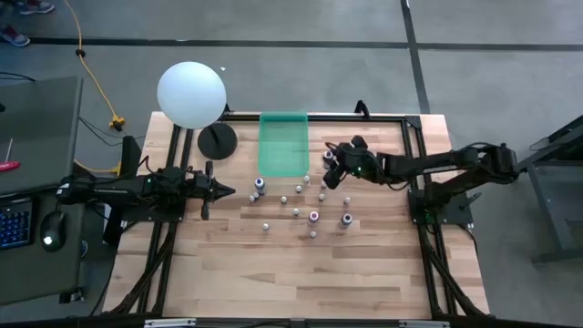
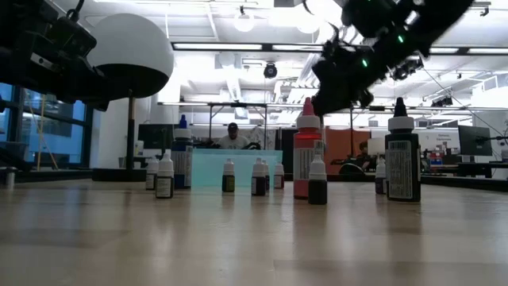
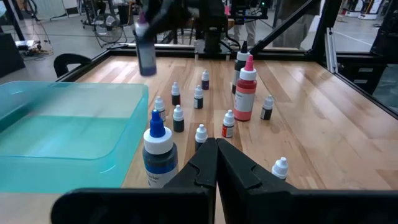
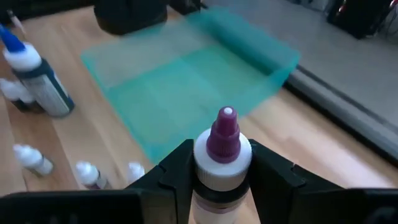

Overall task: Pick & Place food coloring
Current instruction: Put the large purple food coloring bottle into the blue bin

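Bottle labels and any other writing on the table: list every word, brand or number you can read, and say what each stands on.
No text can be read in any view.
Tall dark bottle: pale label, print too small to read.
Red bottle: label blurred.
Blue-tipped bottle: no readable print.
Purple-tipped bottle in the right gripper: no print shows.
Green tray: no marking seen.

Hidden and unclear parts

The purple-tipped bottle (image 4: 222,155) held in the right gripper (image 4: 219,168) is cut off below its collar in the right wrist view, and in the left wrist view it is a blur. From above, the small bottles (image 1: 298,199) are too tiny to tell colours beyond their white caps. The green tray (image 3: 62,134) runs past the picture's edge.
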